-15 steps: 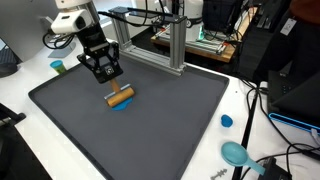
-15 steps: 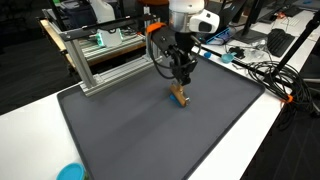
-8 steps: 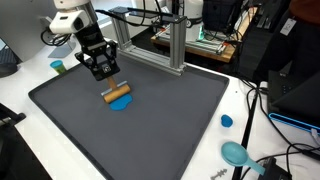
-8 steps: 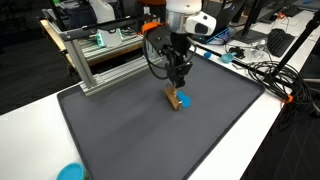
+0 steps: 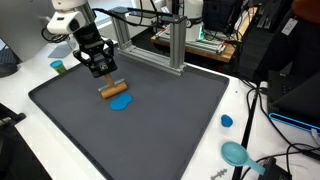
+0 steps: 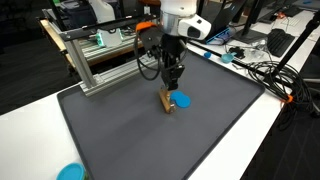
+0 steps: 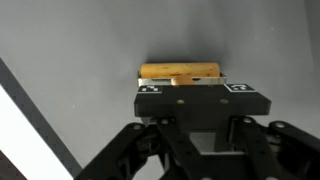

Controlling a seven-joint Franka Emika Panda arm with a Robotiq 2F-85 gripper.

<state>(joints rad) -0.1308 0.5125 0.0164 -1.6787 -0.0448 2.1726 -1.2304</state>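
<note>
My gripper (image 5: 101, 68) (image 6: 171, 78) is shut on the handle of a brown wooden cylinder (image 5: 113, 90) (image 6: 166, 102) and holds it low over the dark grey mat (image 5: 170, 125) (image 6: 140, 130). A flat blue disc (image 5: 121, 103) (image 6: 182, 99) lies on the mat right beside the cylinder, uncovered. In the wrist view the cylinder (image 7: 180, 71) lies crosswise just beyond the gripper's black body (image 7: 185, 100); the fingertips themselves are hidden.
An aluminium frame (image 5: 172, 45) (image 6: 100, 58) stands along the mat's back edge. A small blue cap (image 5: 227, 121) and a teal round object (image 5: 236, 153) lie on the white table. A teal cup (image 5: 58, 66) sits beyond the mat. Cables (image 6: 262, 72) run beside it.
The gripper has moved toward the frame side with the cylinder's handle in it. The cylinder has come off the blue disc, which now lies exposed on the mat.
</note>
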